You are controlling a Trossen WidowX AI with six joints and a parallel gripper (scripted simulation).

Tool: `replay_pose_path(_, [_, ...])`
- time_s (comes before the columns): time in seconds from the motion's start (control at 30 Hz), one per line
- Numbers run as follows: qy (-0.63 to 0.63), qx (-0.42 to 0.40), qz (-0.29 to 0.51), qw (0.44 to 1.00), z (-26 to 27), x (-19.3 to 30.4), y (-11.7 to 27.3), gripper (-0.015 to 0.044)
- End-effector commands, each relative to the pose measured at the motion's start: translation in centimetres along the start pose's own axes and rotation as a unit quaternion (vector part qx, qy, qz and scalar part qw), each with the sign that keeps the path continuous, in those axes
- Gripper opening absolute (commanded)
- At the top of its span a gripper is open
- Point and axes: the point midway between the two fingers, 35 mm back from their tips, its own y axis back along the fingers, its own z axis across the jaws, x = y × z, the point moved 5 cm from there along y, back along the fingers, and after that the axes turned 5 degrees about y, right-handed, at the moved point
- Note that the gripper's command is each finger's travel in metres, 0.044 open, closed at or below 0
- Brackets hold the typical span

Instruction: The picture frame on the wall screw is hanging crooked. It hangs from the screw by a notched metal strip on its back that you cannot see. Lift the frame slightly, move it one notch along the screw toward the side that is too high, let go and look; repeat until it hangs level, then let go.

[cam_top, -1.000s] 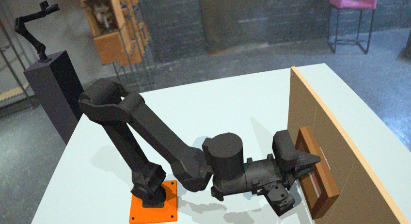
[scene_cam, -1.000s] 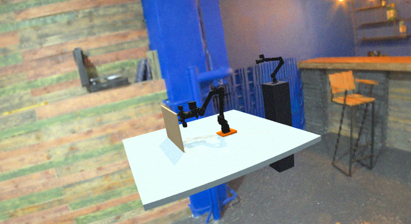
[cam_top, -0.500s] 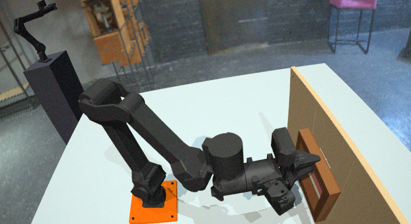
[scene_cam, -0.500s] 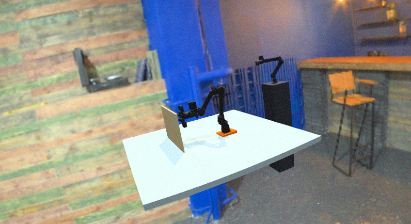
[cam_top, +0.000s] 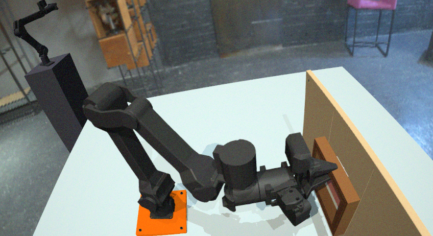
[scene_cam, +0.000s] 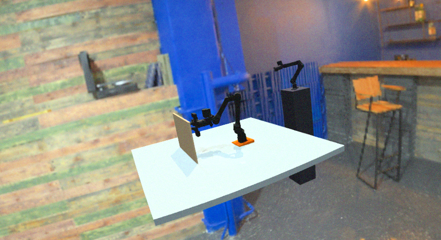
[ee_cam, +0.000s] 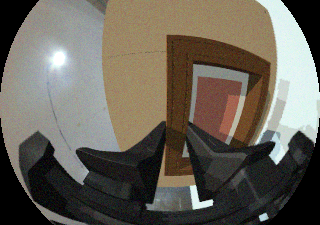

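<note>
Left of the backing panel (cam_top: 317, 112) (scene_cam: 185, 135) (ee_cam: 135, 30), the tool (cam_top: 331, 171) (scene_cam: 192, 125) (ee_cam: 175, 124) had closed, pinching one side of the picture frame (cam_top: 350, 193) (ee_cam: 178, 80). The frame sat against the panel's near face, so a notch shift seemed possible; level remained unproven until release.

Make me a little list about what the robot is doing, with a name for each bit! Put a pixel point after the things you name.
robot: black jointed arm (cam_top: 170, 136) (scene_cam: 237, 114)
stands on: flat orange square plate (cam_top: 161, 227) (scene_cam: 251, 141)
holding: brown rectangular picture frame (cam_top: 349, 192) (ee_cam: 177, 85)
jaws: shut on one side of the frame
picture inside: reddish, with a pale border
behind the frame: upright tan board (cam_top: 318, 103) (scene_cam: 185, 138) (ee_cam: 135, 25)
notched strip: hidden
let go: not yet
</note>
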Motion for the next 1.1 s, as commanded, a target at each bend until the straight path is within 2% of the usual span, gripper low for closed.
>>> replay_pose_path(0.0, [-0.002,0.0,0.0,1.0,0.0,0.0,0.0,0.0131])
replay_pose_path(0.17, [-0.002,0.0,0.0,1.0,0.0,0.0,0.0,0.026])
replay_pose_path(0.3, [-0.004,0.0,0.0,1.0,0.0,0.0,0.2,0.026])
replay_pose_path(0.6, [-0.089,0.0,-0.002,0.996,-0.3,0.0,9.4,0.026])
replay_pose_path(0.8, [-0.088,-0.005,-0.006,0.996,0.1,-0.5,9.7,0.026])
replay_pose_path(1.07, [-0.135,-0.014,-0.002,0.991,2.5,-1.4,15.8,0.026])
